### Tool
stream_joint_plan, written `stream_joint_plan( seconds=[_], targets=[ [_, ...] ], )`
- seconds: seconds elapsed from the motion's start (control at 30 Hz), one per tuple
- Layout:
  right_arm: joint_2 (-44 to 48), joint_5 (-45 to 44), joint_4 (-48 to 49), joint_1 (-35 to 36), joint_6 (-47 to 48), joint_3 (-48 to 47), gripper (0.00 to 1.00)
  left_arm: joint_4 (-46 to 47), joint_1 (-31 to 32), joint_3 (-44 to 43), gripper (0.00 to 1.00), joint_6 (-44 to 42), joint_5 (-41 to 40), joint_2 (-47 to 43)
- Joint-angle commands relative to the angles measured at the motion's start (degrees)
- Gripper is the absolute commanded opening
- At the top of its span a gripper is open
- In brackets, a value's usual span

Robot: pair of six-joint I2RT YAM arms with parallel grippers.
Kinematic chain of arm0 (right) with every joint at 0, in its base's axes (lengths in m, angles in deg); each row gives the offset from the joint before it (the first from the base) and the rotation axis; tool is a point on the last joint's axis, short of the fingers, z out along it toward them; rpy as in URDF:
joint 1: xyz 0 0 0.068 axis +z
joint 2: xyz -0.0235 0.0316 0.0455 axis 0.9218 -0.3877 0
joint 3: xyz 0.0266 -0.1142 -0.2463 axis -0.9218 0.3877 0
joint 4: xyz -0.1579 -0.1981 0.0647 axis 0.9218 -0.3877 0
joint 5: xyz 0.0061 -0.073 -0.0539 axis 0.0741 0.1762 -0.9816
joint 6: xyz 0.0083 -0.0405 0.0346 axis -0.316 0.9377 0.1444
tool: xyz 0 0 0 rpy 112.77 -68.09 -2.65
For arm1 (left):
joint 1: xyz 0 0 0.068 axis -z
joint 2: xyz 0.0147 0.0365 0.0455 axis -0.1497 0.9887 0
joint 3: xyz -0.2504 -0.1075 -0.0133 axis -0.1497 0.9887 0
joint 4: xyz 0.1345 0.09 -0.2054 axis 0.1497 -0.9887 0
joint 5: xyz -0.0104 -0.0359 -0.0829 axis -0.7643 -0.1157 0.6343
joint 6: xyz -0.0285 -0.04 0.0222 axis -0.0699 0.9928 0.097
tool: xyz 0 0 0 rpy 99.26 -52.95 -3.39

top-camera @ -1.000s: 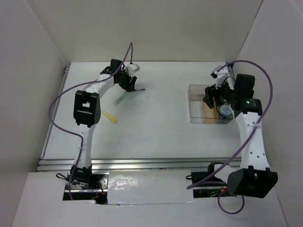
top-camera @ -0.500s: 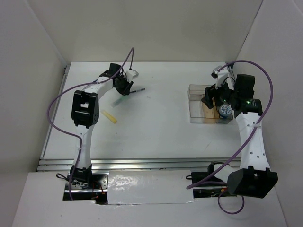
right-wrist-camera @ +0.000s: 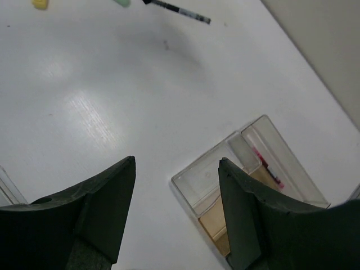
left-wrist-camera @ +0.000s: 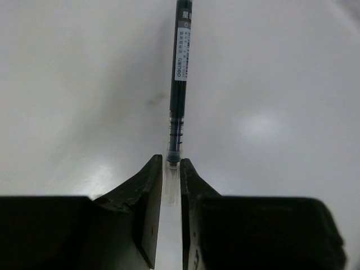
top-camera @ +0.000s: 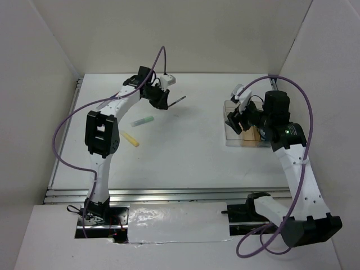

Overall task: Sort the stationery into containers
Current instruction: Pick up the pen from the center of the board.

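Observation:
My left gripper is shut on the clear end of a thin black pen and holds it well above the table; in the left wrist view the pen sticks straight out from between the fingers. A green marker and a yellow marker lie on the table left of it. My right gripper is open and empty, hovering over the left edge of the clear compartment box. A red pen lies in the box. The blue-white roll is hidden.
White walls enclose the table on three sides. A metal rail runs along the near edge. A purple cable loops above each arm. The black pen shows at the top of the right wrist view.
My left gripper has closed on the black pen and carried it up and to the right. My right arm has swung left and risen over the box, now covering the roll.

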Motion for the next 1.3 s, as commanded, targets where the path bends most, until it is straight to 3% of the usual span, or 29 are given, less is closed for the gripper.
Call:
stream_joint_plan(
  seconds=[0.0, 0.17, 0.3, 0.4, 0.53, 0.7, 0.77, 1.1, 1.2, 1.27],
  targets=[
    [3.14, -3.17, 3.81, 5.58, 5.24, 0.08, 0.68, -2.86, 2.01, 4.17, 0.00, 11.23, 14.75, -11.36],
    [1.22, -8.72, 3.82, 17.89, 13.41, -1.41, 0.68, -3.47, 2.54, 12.71, 0.00, 22.76, 24.27, -16.57],
    [-2.29, -14.34, 3.20, 25.71, 22.79, -1.24, 0.70, -6.36, 3.50, 15.79, 0.00, 27.25, 20.17, -20.08],
    [-4.75, -15.84, 4.69, 29.67, 25.28, -1.24, 0.70, -8.56, 3.68, 18.42, 0.00, 27.25, 22.51, -22.81],
    [-6.43, -16.55, 9.87, 33.01, 27.21, -0.01, 0.83, -10.32, 4.99, 23.08, 0.00, 27.08, 23.06, -27.02],
    [-7.66, -15.85, 11.29, 37.23, 30.56, 2.01, 0.89, -12.35, 7.02, 26.85, 0.00, 26.80, 23.58, -30.89],
    [-8.45, -15.15, 10.59, 39.43, 31.08, 2.36, 1.00, -10.86, 7.02, 27.91, 0.00, 27.69, 24.19, -32.83],
    [-11.88, -15.67, 10.14, 44.27, 33.37, 3.33, 0.94, -10.77, 7.54, 28.45, 0.00, 27.78, 25.96, -35.38],
    [-12.41, -16.02, 10.41, 44.36, 33.37, 3.16, 0.85, -10.59, 8.07, 28.80, 0.00, 27.60, 25.87, -36.00],
    [-12.76, -16.02, 9.97, 44.36, 33.37, 2.89, 0.72, -10.33, 8.16, 28.97, 0.00, 27.78, 26.31, -36.08]
  ],
)
